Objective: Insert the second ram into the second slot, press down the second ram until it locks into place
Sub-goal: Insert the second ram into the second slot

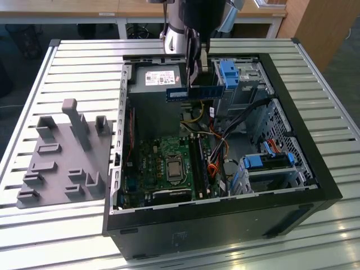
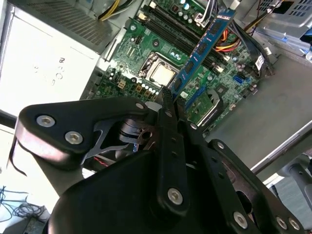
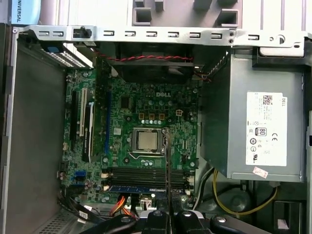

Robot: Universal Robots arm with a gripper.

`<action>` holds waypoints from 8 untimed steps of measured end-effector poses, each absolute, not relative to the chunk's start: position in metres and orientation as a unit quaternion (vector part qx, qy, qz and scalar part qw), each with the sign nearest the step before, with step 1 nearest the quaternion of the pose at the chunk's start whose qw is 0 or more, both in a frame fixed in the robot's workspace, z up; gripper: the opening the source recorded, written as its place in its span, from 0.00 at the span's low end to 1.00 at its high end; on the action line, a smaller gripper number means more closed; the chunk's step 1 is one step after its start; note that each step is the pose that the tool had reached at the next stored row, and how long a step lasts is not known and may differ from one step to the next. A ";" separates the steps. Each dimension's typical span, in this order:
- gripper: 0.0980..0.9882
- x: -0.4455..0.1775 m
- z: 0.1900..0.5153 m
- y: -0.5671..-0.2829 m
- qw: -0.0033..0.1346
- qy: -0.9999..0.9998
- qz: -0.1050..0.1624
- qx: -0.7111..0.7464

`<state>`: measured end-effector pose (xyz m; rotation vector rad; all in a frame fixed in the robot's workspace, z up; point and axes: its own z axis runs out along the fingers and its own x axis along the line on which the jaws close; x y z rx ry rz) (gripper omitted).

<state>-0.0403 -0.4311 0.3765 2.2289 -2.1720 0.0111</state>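
Blue and thin, the long flat circuit-board stick with a small white label, the second ram (image 1: 183,94), is hanging level in the air over the open black metal computer case (image 1: 225,225). In the exterior view it is sitting above the far part of the case, between the grey power supply box (image 1: 154,79) and the blue plastic drive bracket (image 1: 230,76), well clear of the green motherboard (image 1: 169,163) below.

The dark-fingered tool (image 1: 198,84) is reaching down from the arm and pinching the stick from above, its jaws narrowed onto the board. In the second wrist view the tool (image 2: 169,95) is gripping the middle part of the second ram (image 2: 202,46), which is stretching away from the fingers and lying crosswise to the long dark memory slots (image 2: 180,39) beside the square silver processor socket (image 2: 161,73). The stick is not touching the slots.

The case is lying on its side on a slatted aluminium tabletop (image 1: 73,62). A grey moulded fixture with upright posts (image 1: 62,157) is resting on the tabletop at the exterior view's left, just beside the case.
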 end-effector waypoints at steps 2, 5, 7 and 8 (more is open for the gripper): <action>0.04 -0.041 0.376 -0.432 0.010 -0.698 0.007 0.716; 0.04 -0.041 0.376 -0.433 0.009 -0.701 0.009 0.713; 0.04 -0.041 0.375 -0.433 0.009 -0.710 0.009 0.704; 0.04 -0.041 0.375 -0.433 0.010 -0.716 0.009 0.698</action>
